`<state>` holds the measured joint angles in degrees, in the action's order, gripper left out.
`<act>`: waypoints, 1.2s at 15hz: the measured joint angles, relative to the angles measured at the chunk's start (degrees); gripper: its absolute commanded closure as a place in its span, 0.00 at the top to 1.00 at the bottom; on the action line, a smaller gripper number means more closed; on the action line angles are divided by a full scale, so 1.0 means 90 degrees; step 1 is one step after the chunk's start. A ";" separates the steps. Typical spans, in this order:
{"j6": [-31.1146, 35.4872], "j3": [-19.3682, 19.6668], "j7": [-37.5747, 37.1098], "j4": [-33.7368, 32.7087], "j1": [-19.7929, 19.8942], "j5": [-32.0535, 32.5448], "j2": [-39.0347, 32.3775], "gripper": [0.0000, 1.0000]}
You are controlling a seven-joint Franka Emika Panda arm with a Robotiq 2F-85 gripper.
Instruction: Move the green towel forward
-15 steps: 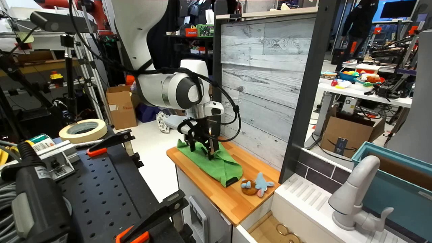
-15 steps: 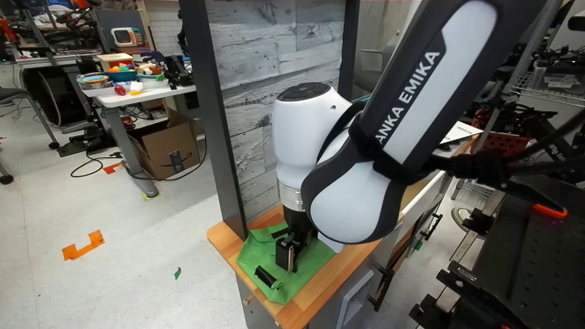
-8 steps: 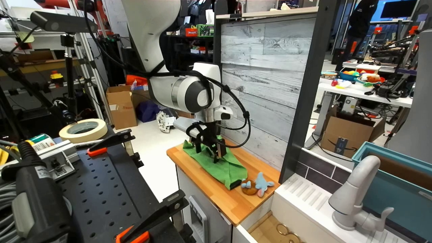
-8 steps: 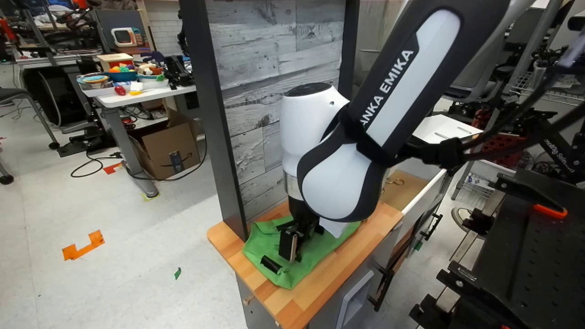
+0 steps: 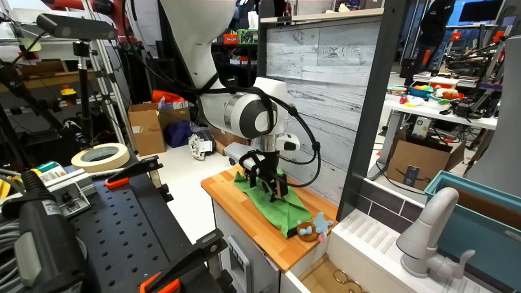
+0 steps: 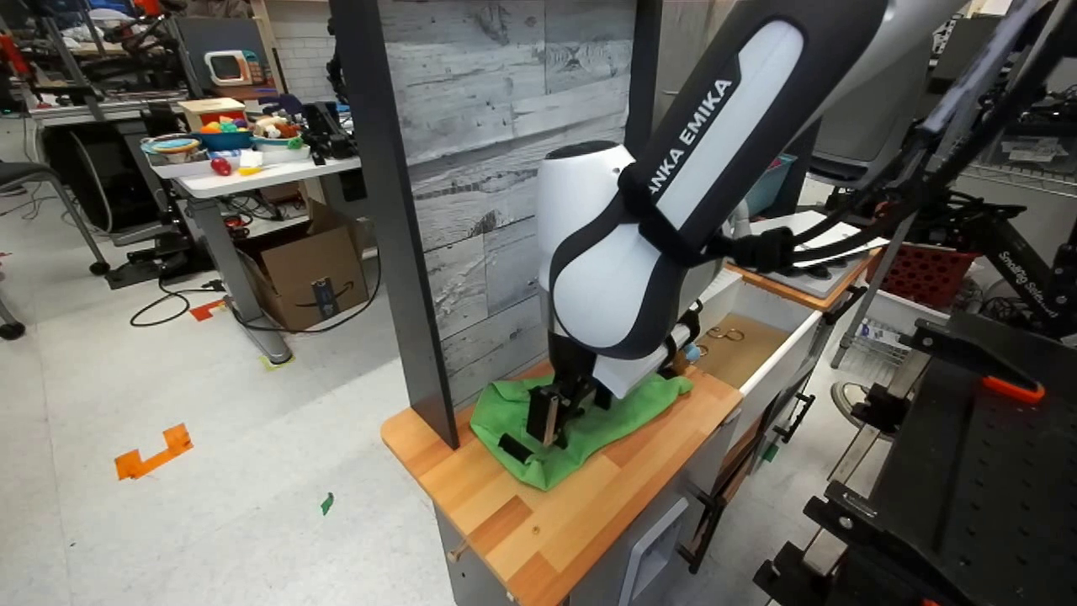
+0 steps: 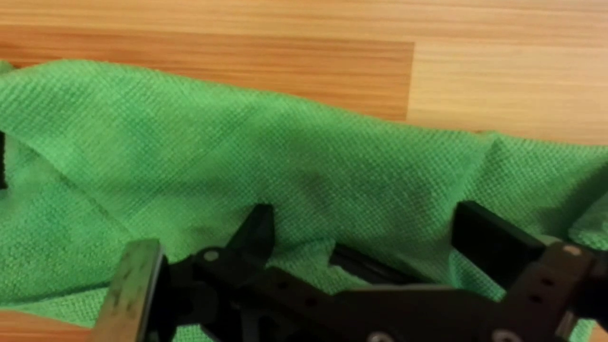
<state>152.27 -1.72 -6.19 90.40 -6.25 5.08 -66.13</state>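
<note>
The green towel (image 5: 295,209) lies rumpled and partly folded on the wooden countertop (image 5: 260,240). It also shows in an exterior view (image 6: 501,408) and in the wrist view (image 7: 285,142). It has black strips (image 6: 515,449). My gripper (image 5: 266,189) points down over the towel's middle, with its tips at or on the cloth. In the wrist view the gripper (image 7: 363,213) has its two fingers wide apart, with flat towel between them. The exact contact of the tips with the cloth is hard to see. A blue and brown plush toy (image 5: 321,223) touches or nearly touches the towel's end.
A white open drawer (image 6: 761,324) with gold-ringed scissors (image 5: 342,276) lies past the toy's end of the counter. A grey wood-look panel (image 5: 321,106) stands along the counter's back edge. A grey faucet (image 5: 427,232) stands beyond the drawer. A black perforated table (image 5: 122,232) with clamps stands opposite.
The arm has moved along the counter toward the drawer. The towel has slid with it under the open fingers. The plush toy has shifted slightly toward the drawer since the last half second.
</note>
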 measured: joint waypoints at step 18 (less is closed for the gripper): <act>-0.0216 0.0033 -0.0030 -0.0575 -0.0041 -0.0117 -0.0180 1.00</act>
<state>150.33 -1.43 -6.46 85.22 -6.61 4.03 -67.74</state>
